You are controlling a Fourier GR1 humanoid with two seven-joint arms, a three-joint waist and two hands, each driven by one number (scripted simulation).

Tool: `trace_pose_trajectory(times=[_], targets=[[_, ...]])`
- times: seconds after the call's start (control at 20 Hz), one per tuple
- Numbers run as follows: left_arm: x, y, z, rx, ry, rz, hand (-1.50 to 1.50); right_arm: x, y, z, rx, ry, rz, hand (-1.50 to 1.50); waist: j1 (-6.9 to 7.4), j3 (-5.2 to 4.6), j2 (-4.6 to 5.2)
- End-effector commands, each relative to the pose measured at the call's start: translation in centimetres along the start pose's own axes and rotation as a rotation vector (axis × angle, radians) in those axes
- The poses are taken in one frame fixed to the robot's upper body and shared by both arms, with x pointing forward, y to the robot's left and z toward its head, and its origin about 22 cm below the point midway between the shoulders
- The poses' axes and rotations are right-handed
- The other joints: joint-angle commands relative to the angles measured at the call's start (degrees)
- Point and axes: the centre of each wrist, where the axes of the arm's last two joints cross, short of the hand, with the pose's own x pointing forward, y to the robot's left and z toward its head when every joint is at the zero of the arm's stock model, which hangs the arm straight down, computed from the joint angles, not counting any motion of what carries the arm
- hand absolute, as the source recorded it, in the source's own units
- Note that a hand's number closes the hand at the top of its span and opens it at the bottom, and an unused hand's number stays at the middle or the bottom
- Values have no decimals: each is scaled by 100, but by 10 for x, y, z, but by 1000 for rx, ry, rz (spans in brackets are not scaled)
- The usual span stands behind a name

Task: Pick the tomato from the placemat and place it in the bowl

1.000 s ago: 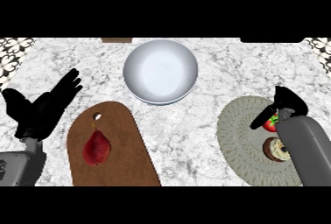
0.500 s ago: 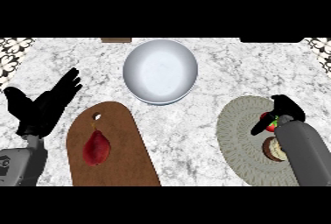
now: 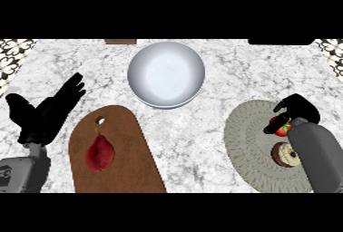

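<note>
Tomato [image 3: 282, 128] on the placemat [image 3: 251, 136], seemingly gripped by the curled right hand [image 3: 296, 108], far from the bowl [image 3: 166, 74]

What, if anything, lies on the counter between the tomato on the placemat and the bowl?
Nothing visible. The right robot hand is curled round the tomato on the placemat. Only bare marble lies between it and the bowl; the small round item sits nearer the robot.

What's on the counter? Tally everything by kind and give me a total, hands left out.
Bowl: 1
Cutting board: 1
Placemat: 1
Tomato: 1
Dark red fruit on the board: 1
Round brown item on the placemat, too partly hidden to name: 1
Brown object at the far edge: 1
Black object at the far edge: 1
Total: 8
</note>
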Motion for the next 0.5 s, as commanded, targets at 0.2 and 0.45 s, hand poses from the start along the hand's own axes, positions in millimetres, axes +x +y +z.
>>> trace_pose_trajectory(times=[0.2, 0.45], targets=[[-1, 4, 1, -9, 7, -11, 0, 8, 4, -2, -30, -63, 10, 150, 11, 29, 25], [2, 18, 3, 34, 14, -2, 0, 15, 37, 72, 19, -301, 99, 150, -153, 18, -38]])
